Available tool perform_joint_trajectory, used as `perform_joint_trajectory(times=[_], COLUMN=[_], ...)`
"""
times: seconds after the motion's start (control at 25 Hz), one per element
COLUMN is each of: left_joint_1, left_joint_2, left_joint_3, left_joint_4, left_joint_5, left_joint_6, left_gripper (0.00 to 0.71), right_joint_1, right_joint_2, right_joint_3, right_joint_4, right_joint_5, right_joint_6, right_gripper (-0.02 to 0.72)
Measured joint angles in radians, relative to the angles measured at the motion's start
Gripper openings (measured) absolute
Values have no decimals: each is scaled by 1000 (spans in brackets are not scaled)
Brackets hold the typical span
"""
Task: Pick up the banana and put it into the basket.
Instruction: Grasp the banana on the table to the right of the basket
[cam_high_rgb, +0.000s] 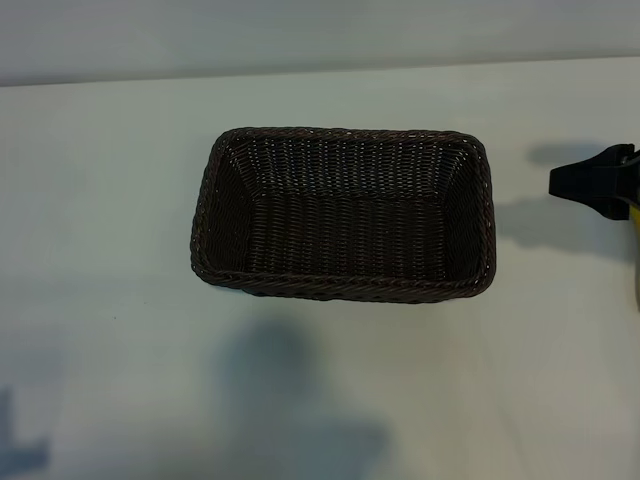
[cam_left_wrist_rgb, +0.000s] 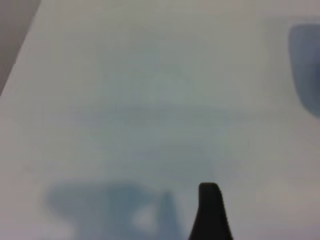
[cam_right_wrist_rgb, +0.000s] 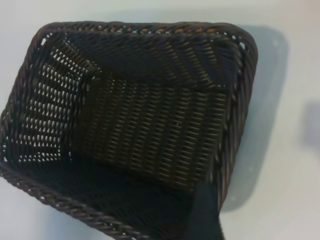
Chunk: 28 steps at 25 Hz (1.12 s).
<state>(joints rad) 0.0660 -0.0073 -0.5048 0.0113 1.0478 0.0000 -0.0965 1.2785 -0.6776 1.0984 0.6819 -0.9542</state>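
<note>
empty basket (cam_high_rgb: 345, 212); right gripper (cam_high_rgb: 590, 182) and left gripper (cam_left_wrist_rgb: 210, 212) fingers spread, holding nothing; partly seen banana risks a misjudged grasp.

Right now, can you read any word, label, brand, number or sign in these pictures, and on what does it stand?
None: no text can be read in any view.
The basket is plain dark wicker with no label.
The table is bare white with no marking.
The right gripper at the table's right edge shows no lettering.
</note>
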Motion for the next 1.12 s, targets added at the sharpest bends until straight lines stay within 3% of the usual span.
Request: perform_joint_trajectory(times=[0.36, 0.52, 0.72, 1.12], left_joint_1=[0, 0, 0, 0], left_joint_2=[0, 0, 0, 0], left_joint_3=[5, 5, 6, 7], left_joint_4=[-5, -5, -5, -5], left_joint_5=[0, 0, 0, 0], left_joint_6=[0, 0, 0, 0], left_gripper=[550, 550, 550, 550], right_joint_1=[0, 0, 0, 0], right_joint_2=[38, 103, 182, 249], right_joint_3=[-86, -178, -273, -347], right_joint_4=[-31, -102, -284, -728], right_joint_5=[13, 51, 137, 162], right_joint_6=[77, 148, 298, 681], right_gripper=[570, 570, 570, 570])
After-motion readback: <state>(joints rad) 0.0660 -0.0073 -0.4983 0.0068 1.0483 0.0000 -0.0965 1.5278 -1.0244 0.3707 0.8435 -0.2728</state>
